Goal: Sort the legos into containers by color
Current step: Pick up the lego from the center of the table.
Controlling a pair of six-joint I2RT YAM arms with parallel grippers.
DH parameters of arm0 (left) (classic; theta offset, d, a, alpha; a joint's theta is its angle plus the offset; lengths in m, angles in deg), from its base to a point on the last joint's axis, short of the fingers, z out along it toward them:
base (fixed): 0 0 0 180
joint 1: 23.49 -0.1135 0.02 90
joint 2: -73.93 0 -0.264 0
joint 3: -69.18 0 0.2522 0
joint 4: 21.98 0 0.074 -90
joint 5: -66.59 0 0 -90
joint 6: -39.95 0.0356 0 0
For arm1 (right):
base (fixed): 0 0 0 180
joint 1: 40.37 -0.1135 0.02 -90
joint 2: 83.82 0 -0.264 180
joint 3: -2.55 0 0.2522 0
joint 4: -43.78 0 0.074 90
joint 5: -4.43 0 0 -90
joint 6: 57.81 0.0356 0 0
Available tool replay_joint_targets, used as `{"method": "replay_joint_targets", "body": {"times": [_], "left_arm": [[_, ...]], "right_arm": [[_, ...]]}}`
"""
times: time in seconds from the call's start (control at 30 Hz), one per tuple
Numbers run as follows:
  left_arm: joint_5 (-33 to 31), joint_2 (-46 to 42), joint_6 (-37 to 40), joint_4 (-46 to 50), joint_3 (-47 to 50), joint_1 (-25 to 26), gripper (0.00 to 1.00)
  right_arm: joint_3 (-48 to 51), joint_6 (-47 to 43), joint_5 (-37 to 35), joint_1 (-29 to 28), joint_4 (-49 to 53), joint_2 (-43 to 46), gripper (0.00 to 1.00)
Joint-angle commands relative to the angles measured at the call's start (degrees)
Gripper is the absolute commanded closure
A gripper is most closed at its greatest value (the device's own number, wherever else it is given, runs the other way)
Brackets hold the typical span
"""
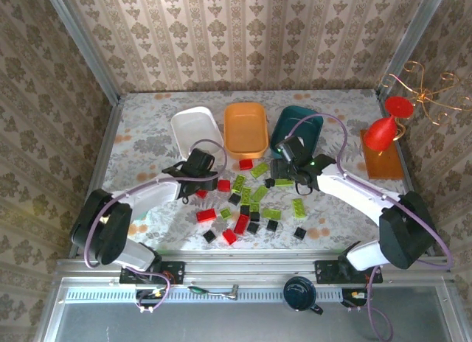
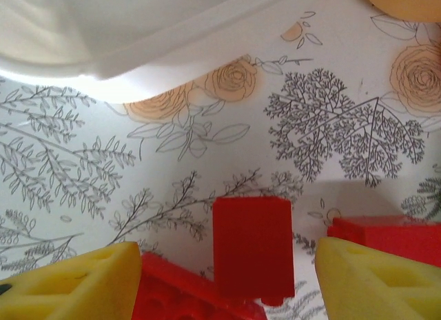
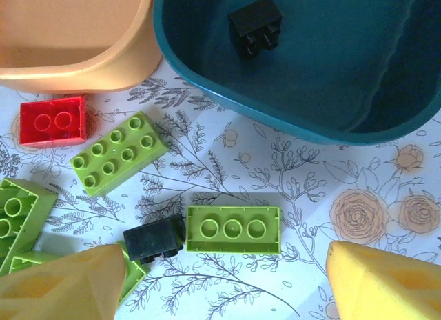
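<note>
The white tub (image 1: 198, 130), orange tub (image 1: 245, 128) and dark teal tub (image 1: 296, 130) stand in a row at the back. Red, lime-green and black legos (image 1: 247, 202) lie scattered in front of them. My left gripper (image 2: 227, 292) is open, low over the table just short of the white tub's rim (image 2: 138, 47). A red brick (image 2: 253, 247) sits loose between its yellow fingers (image 2: 69, 285), with two more red bricks beside it. My right gripper (image 3: 224, 292) is open over an upside-down green brick (image 3: 233, 229) and a black brick (image 3: 153, 240). One black brick (image 3: 255, 23) lies in the teal tub (image 3: 331, 92).
A flat orange tray (image 1: 385, 161) with a red goblet (image 1: 381, 132) stands at the right edge, gold wire behind it. Metal frame posts and patterned walls close in the table. A dark mug (image 1: 300, 294) sits on the near rail. A red brick (image 3: 53, 120) and a green brick (image 3: 118, 153) lie near the orange tub (image 3: 76, 30).
</note>
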Motion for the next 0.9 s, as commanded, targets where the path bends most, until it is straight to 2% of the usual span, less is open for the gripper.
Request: {"method": "replay_joint_targets", "body": {"times": [0.0, 0.33, 0.47, 0.6, 0.7, 0.87], "left_arm": [[-2.08, 2.24, 2.27, -0.66, -2.49, 0.59, 0.33], [-2.64, 8.11, 1.57, -2.01, -2.93, 0.77, 0.43], [-1.49, 9.28, 1.51, -3.77, -2.88, 0.86, 0.55], [-0.90, 9.84, 1.36, -3.87, -3.04, 1.04, 0.63], [-1.32, 6.01, 0.71, -3.10, -2.57, 1.69, 0.70], [-2.99, -6.06, 1.12, -0.52, -3.76, 1.91, 0.70]], "right_arm": [[1.07, 0.43, -2.46, -0.18, 0.64, 3.24, 0.22], [0.87, 0.14, -2.89, -0.12, 0.96, 4.33, 0.21], [0.90, 0.31, -3.04, -0.14, 1.07, 4.49, 0.21], [1.01, 0.32, -3.91, -0.13, 1.64, 4.89, 0.21], [1.46, 0.28, -4.28, -0.05, 1.69, 5.50, 0.21], [2.44, 0.57, -4.34, 0.04, 1.21, 6.19, 0.20]]}}
